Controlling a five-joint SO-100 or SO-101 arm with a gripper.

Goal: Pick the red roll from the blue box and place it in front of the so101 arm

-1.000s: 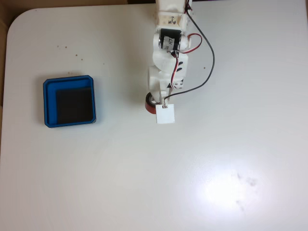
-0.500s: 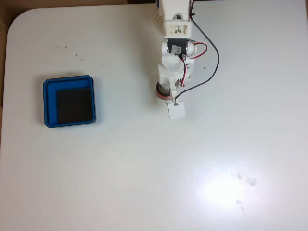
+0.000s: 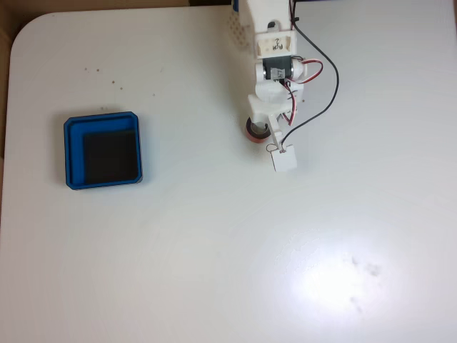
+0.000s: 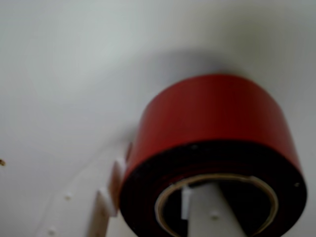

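Observation:
The red roll (image 3: 254, 131) hangs under the white so101 arm (image 3: 271, 57) near the top middle of the fixed view, mostly covered by the gripper (image 3: 258, 133). In the wrist view the red roll (image 4: 212, 118) is close up. One white finger (image 4: 210, 215) reaches through its pale core and the other finger (image 4: 104, 205) presses its outer left side, so the gripper (image 4: 155, 212) is shut on the roll. The blue box (image 3: 71, 153) lies on the left of the table with a bare black floor, well apart from the arm.
A small white square block (image 3: 284, 160) hangs from the arm's wires just below right of the roll. The white table (image 3: 228, 250) ends in a rounded corner at top left, with brown floor beyond. A glare patch lies at lower right.
The arm has carried the red roll to the right and slightly up in the fixed view, farther from the blue box. The box has not moved.

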